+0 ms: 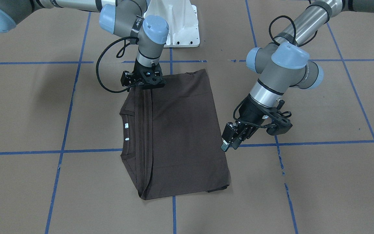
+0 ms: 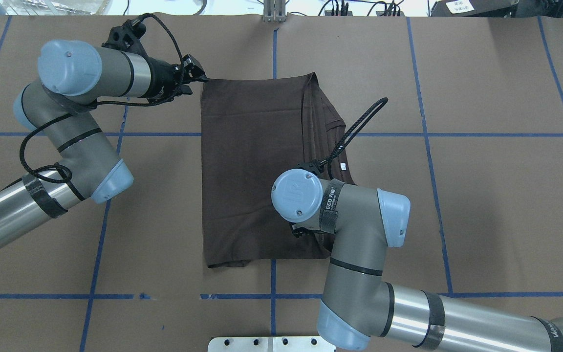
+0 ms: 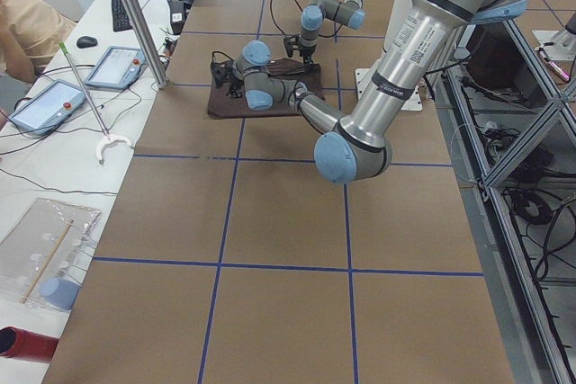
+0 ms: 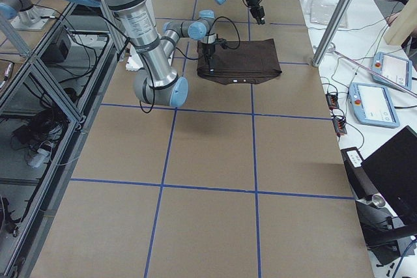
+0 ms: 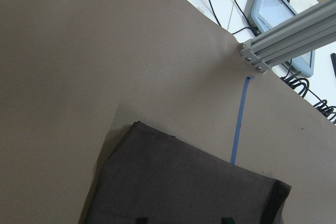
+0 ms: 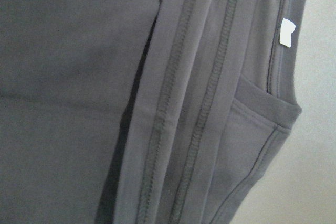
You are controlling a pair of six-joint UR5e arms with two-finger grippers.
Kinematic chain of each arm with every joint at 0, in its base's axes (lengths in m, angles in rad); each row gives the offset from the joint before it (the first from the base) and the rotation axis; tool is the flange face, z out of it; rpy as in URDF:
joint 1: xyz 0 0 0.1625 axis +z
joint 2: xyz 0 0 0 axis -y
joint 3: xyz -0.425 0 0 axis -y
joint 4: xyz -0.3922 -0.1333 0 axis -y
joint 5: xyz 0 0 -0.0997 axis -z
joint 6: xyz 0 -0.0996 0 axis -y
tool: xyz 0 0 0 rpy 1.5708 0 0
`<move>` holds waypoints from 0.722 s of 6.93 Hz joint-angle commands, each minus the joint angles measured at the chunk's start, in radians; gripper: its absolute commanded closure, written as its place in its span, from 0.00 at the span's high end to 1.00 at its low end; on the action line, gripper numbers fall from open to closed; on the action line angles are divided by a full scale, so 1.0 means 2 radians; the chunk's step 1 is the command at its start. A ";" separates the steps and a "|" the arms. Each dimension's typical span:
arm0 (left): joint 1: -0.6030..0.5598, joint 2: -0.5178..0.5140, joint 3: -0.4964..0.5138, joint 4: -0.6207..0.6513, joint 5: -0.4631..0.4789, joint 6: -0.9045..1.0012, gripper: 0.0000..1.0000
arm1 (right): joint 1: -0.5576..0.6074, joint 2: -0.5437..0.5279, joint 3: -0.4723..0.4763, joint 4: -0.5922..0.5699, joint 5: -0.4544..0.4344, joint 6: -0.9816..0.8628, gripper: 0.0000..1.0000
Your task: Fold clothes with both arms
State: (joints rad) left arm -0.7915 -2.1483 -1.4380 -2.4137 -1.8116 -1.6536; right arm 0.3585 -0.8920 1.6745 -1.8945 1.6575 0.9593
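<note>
The dark brown clothes (image 1: pixel 183 130) lie folded into a rectangle on the brown table, in the overhead view (image 2: pixel 252 171) too. The collar and white neck tags (image 1: pixel 126 126) lie by the layered sleeve folds (image 6: pixel 210 103). My left gripper (image 1: pixel 227 145) hovers open just off the shirt's far corner (image 5: pixel 136 129), away from the collar side, and holds nothing. My right gripper (image 1: pixel 146 83) is down on the shirt's near edge beside the folds. Its fingers are hidden, and its wrist view is filled with fabric.
The white base pedestal (image 1: pixel 177 26) stands just behind the shirt. An aluminium post (image 2: pixel 274 10) rises at the far table edge, with cables beyond it. Tablets (image 3: pixel 121 65) and a person's sleeve (image 3: pixel 18 15) lie on the operators' side. Blue tape lines (image 1: pixel 63 130) cross the table.
</note>
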 commanded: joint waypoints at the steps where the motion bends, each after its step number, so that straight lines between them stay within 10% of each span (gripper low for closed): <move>1: 0.000 0.000 0.000 0.000 0.000 0.000 0.56 | 0.009 -0.047 0.028 0.002 0.000 -0.008 1.00; 5: 0.000 0.000 -0.001 0.000 0.000 0.001 0.56 | 0.015 -0.062 0.081 0.010 0.000 0.033 1.00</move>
State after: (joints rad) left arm -0.7915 -2.1476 -1.4394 -2.4134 -1.8116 -1.6522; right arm 0.3895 -1.0257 1.8299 -1.8902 1.6571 0.9251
